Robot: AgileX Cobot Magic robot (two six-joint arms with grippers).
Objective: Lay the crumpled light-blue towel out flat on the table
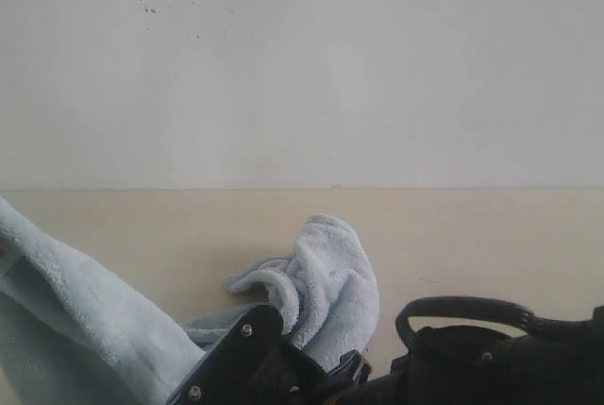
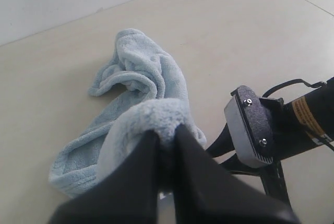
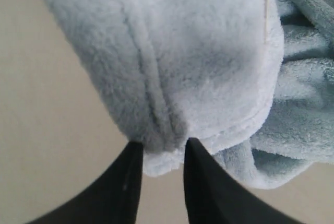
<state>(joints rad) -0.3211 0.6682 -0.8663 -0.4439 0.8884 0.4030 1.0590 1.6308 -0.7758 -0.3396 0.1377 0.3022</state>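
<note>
Evidently the left gripper (image 2: pixel 166 132) clamps a fold of the towel (image 2: pixel 141 72) and the right gripper (image 3: pixel 163 148) reaches for its hemmed corner, to pull it flat.

A plain white wall (image 1: pixel 302 65), flecked with tiny dark specks, softly lit.

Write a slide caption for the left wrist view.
Left claw pinches a fold of the crumpled light-blue fluffy towel over the beige table.
</note>
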